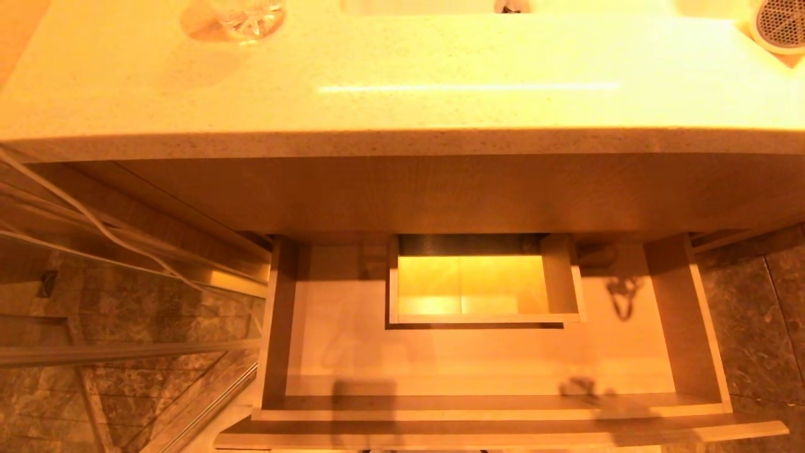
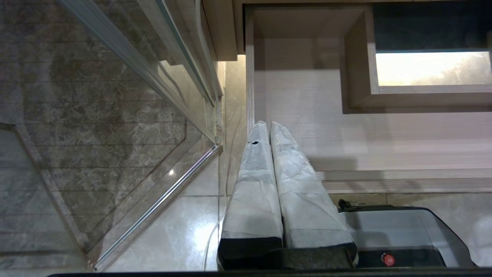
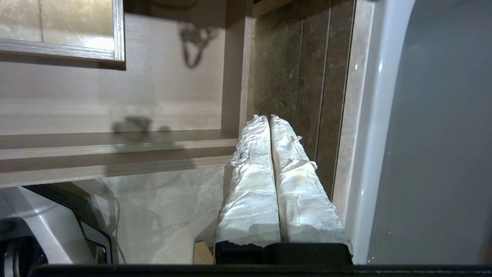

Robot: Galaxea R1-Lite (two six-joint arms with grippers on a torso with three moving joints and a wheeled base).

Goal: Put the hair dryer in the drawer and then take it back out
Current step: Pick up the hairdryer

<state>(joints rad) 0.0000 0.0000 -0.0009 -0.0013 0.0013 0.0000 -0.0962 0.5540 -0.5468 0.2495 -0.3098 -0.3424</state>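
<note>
Drawer front edge: closest thing in the head view, drawer [image 1: 327, 352] pulled all the way out under the counter [image 1: 402, 94]
Drawer contents: nothing, just bare pale wood-grain floor plus a couple of shadows, no dryer in there
Boxed cut-out: sits mid-back of the drawer [image 1: 563, 277], open through to the lit floor below, so not a real compartment
Hair dryer: way up on the counter's far right corner [image 1: 780, 25], only the mesh grille end poking into view, well apart from the drawer
Glass: some clear glass thing on the counter's far left [image 1: 242, 19], mostly cropped
Left gripper: padded fingers pressed together, holding zilch [image 2: 269, 125], hanging low near the drawer's left side wall
Right gripper: same deal, fingers closed tight on nothing [image 3: 267, 117], hanging just outside the drawer's right side wall
Task status: looks like the dryer is back out or never went in, can't say which from this
Risk 1: dryer parked right at the counter corner, so a sloppy reach could nudge it off the edge
Risk 2: drawer sticking out this far, easy to bump with an arm or the base
Risk 3: cut-out has no bottom, so dropping the dryer there means straight to the floor
</note>
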